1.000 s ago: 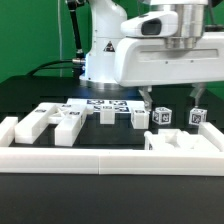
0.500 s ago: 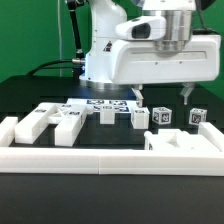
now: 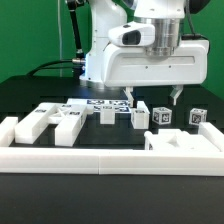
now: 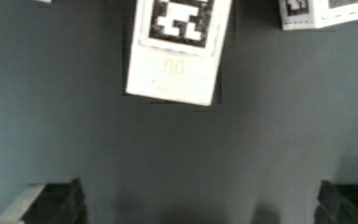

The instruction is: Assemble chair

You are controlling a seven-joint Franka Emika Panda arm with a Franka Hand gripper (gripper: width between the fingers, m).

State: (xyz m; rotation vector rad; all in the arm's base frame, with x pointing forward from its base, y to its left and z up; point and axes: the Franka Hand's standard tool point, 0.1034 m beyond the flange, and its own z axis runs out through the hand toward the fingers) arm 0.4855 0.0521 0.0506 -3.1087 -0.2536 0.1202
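- A white robot arm (image 3: 150, 60) hangs over the black table (image 3: 30, 95). Its jaws are spread wide and grip nothing, and their tips hover clear of the parts below.
- The chair lies in loose white pieces strung across the table, each bearing small black-and-white tags.
- At the exterior view's left, one large piece with two thick, joined posts lies near the end of the low white border rail (image 3: 90, 158).
- A small block (image 3: 107, 114) sits just in front of the marker board (image 3: 105, 104), which lies flat at the foot of the arm.
- Two tagged blocks (image 3: 140, 117) (image 3: 163, 117) stand close together. In the exterior view they appear between the two tips of the jaws and below them.
- A third tagged block (image 3: 198, 116) stands apart from them, toward the exterior view's right.
- A wider notched piece (image 3: 185, 142) rests just behind the border rail at the exterior view's right.
- In the wrist view, a long white piece (image 4: 172, 60) with a tag at one end lies on the dark table, well apart from the two dark fingertips (image 4: 51, 200).
- A second tagged piece (image 4: 327, 12) is cut off at the edge of the wrist view.
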